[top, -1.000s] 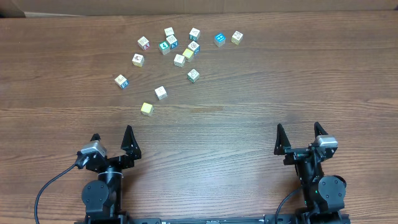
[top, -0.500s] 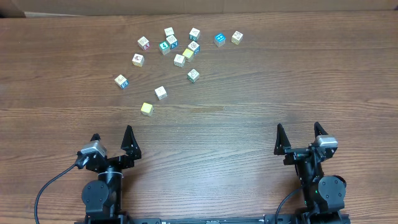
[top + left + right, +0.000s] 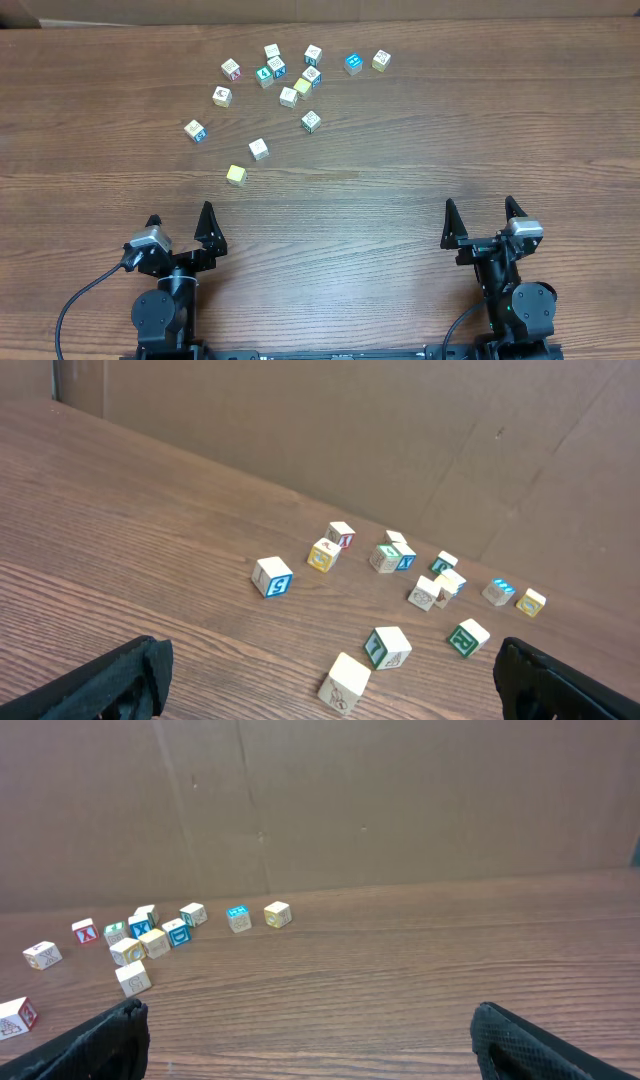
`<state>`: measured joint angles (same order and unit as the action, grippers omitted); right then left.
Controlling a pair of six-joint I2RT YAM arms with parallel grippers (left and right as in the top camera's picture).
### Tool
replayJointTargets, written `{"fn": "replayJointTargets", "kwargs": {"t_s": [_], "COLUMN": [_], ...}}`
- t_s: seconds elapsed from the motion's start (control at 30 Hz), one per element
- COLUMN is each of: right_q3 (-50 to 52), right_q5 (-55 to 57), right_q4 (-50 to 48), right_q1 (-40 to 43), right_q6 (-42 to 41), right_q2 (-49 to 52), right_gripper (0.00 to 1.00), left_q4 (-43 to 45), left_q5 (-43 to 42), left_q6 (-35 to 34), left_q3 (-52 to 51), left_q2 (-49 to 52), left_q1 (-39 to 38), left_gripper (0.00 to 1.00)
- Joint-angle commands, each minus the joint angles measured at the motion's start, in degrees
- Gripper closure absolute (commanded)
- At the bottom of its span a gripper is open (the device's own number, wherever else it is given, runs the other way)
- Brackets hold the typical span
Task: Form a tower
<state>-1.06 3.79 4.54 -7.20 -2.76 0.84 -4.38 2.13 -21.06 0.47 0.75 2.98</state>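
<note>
No tower is in view. Several small wooden cubes lie loose in a single layer at the far middle-left of the table. Closest to the arms are a plain yellow cube (image 3: 236, 175) and a pale printed cube (image 3: 259, 149). My left gripper (image 3: 180, 214) rests open at the near left, well short of the yellow cube. In the left wrist view the left gripper (image 3: 328, 655) frames a pale cube (image 3: 346, 682) lying untouched on the table ahead. My right gripper (image 3: 480, 204) stands open at the near right, holding nothing. The right gripper (image 3: 308, 1020) has only bare wood between its fingers.
A brown cardboard wall (image 3: 400, 440) backs the table's far edge. A blue-lettered cube (image 3: 195, 130) sits apart at the cluster's left. A blue cube (image 3: 352, 64) and a pale cube (image 3: 381, 60) mark its right end. A black cable (image 3: 80, 300) loops beside the left arm's base.
</note>
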Motion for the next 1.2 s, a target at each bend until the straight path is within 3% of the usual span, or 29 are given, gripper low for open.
{"fn": "replayJointTargets", "kwargs": {"t_s": [0.0,0.27,0.5,0.7,0.9,1.17], "right_q3": [0.6,-0.9,-13.9,-34.8,-57.7,-97.9], "right_q5": [-0.3,-2.7,-3.1,-4.1,-12.2,-22.2], "right_q4": [-0.2,2.3,12.2,20.7,29.2,55.1], "right_q1": [-0.2,-0.2,-0.2,-0.2,-0.2,-0.4], "right_q6": [0.2,-7.5,-7.5,-7.2,-6.1,-2.7], "right_q2": [-0.7,-0.7,2.4,19.4,41.9,76.8], "right_gripper": [0.0,0.0,0.0,0.0,0.0,0.0], "left_q4": [0.1,0.1,0.1,0.1,0.1,0.1], "left_q5": [-0.3,-0.3,-0.3,-0.3,-0.3,-0.3], "left_q6": [-0.4,-0.4,-0.4,-0.4,-0.4,-0.4], "left_q3": [-0.2,-0.2,-0.2,-0.2,-0.2,-0.2], "left_q2": [-0.5,-0.5,-0.5,-0.5,-0.5,-0.5], "left_q1": [-0.2,-0.2,-0.2,-0.2,-0.2,-0.2], "left_gripper": [0.01,0.01,0.0,0.0,0.01,0.0]}}
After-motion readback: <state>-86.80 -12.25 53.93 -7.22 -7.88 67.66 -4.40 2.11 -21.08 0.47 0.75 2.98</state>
